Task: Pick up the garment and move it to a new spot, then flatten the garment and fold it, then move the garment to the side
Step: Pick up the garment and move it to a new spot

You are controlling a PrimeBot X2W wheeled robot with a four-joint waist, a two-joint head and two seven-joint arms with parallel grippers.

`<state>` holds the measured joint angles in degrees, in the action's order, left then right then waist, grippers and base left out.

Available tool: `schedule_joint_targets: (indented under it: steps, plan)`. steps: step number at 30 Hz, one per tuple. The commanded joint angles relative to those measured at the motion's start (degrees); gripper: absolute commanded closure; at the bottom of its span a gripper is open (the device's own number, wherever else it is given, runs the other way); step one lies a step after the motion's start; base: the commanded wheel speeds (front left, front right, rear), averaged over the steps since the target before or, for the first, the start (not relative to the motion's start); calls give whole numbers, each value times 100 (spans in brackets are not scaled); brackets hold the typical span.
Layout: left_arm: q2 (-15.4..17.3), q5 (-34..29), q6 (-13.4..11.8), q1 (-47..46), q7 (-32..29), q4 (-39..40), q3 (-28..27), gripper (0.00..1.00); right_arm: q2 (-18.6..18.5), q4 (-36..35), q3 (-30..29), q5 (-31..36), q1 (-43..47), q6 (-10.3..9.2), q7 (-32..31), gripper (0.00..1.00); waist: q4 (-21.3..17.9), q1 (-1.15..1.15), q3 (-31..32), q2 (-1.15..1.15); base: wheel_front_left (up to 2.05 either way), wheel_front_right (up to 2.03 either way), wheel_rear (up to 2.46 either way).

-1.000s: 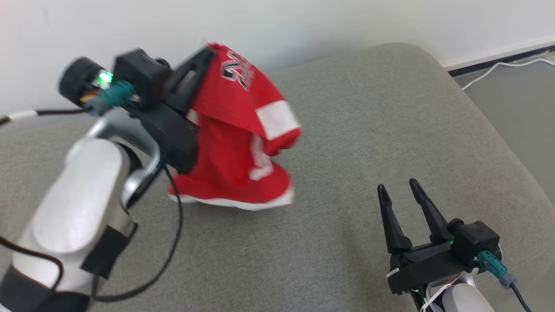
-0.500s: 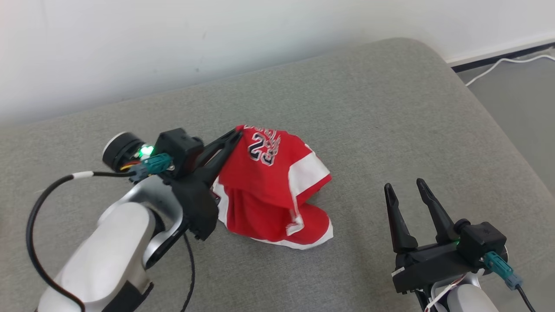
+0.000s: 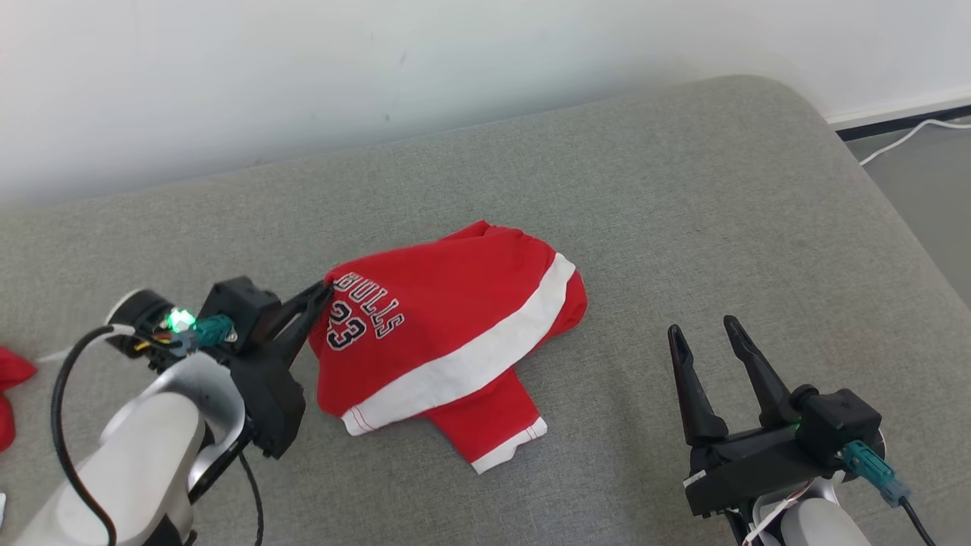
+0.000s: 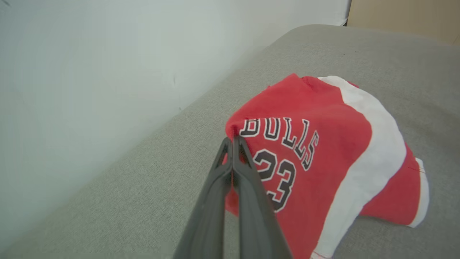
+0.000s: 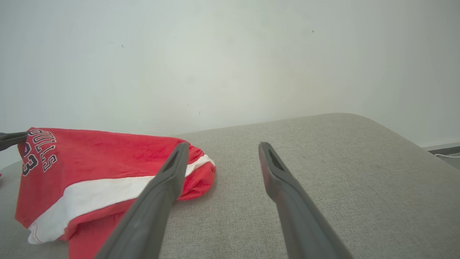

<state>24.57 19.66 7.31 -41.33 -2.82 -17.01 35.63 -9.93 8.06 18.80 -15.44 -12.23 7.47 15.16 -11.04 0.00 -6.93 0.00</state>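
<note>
Material: the garment (image 3: 455,326) is soft red knit cloth with a broad white band across it and white hems. Black-and-white lettering reads "BULLS" over "23". It lies rumpled and partly doubled over, and a narrower red flap sticks out from beneath towards the bottom of the head view.

Position: the garment sits at the centre of that view, on a grey cushion (image 3: 683,212). In the left wrist view the garment (image 4: 323,126) spreads to the right of the fingers. In the right wrist view the garment (image 5: 107,158) is at the left.

Left claw (image 3: 328,287): clenched on the garment's edge just beside the lettering. The left claw (image 4: 233,140) has its two dark fingers pressed together on the cloth.

Right claw (image 3: 702,327): released, at the lower right and well apart from the garment. The right claw (image 5: 223,145) holds nothing between its spread fingers.

Surface: the cushion has a coarse woven cover and a rounded far corner.

Room: a plain pale wall (image 3: 303,76) stands behind. A white cable (image 3: 903,136) lies on grey floor (image 3: 925,189) at the upper right. More red cloth (image 3: 11,379) shows at the left edge.
</note>
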Motion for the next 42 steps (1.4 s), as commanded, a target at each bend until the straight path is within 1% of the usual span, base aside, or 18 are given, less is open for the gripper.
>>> schedule_joint_targets:
  steps: [1, 2, 3, 4, 5, 6, 10, 12, 14, 17, 22, 26, 28, 33, 42]
  plan:
    - [22, 87, -3, 110, 135, -129, 29, 100, -39, 6, 2, -17, 2, 4, 17, 0, 24, 0, -6, 0, 0, 0, 0]
    - [25, 106, -1, 125, 203, -247, 37, 100, -40, 13, 12, -17, -3, 4, 17, 0, 32, 0, -8, 0, 0, 0, 0]
    - [15, 114, -5, 144, 276, -352, 67, 97, -39, 18, 25, -23, -12, 4, 17, 0, 40, 0, -8, 0, 0, 0, 0]
    - [-38, 140, -4, 167, 363, -436, 77, 74, -45, 22, 33, -29, -12, 4, 17, 0, 58, 0, -1, 0, 0, 0, 0]
    - [-64, 136, -3, 180, 433, -523, 86, 39, -47, 28, 43, -36, -12, 4, 17, 0, 69, 0, 3, 0, 0, 0, 0]
    - [-72, 129, -9, 184, 504, -622, 92, 0, -51, 38, 49, -41, -8, 4, 17, 0, 81, 0, 10, 0, 0, 0, 0]
    - [-117, 195, -58, 220, 754, -823, 11, 0, -51, 45, 69, -49, 18, 4, 17, 0, 106, 0, 42, 0, 0, 0, 0]
    - [-152, 243, -152, 292, 921, -892, -50, 0, -56, 52, 62, -49, 63, 4, 17, 0, 128, 0, 77, 0, 0, 0, 0]
    - [-179, 281, -267, 379, 1067, -877, -116, 0, -65, 57, 44, -56, 103, 4, 17, 0, 157, 0, 115, 0, 0, 0, 0]
    - [-209, 387, -512, 574, 1303, -727, -279, 0, -66, 59, 36, -54, 127, 4, 17, 0, 203, 0, 166, 0, 0, 0, 0]
    - [-371, 559, -917, 1083, 1570, -268, -500, 0, -51, 40, -7, -17, 231, 4, 17, 0, 308, 0, 228, 0, 0, 0, 0]
    - [-547, 678, -1137, 1509, 1669, 87, -559, 0, -81, 40, -19, -14, 271, 4, 17, 0, 397, 0, 271, 0, 0, 0, 0]
    - [-634, 726, -1200, 1703, 1701, 217, -541, 0, -102, 38, -12, -17, 293, 4, 17, 0, 442, 0, 273, 0, 0, 0, 0]
    - [-859, 867, -1242, 2098, 1750, 223, -531, 0, -140, 41, 6, -36, 276, 4, 17, 0, 510, 0, 263, 0, 0, 0, 0]
    - [-1183, 938, -1060, 2300, 1770, -325, -313, 0, -150, 61, 80, -60, 217, 4, 16, 0, 389, 0, 245, 0, 0, 0, 0]
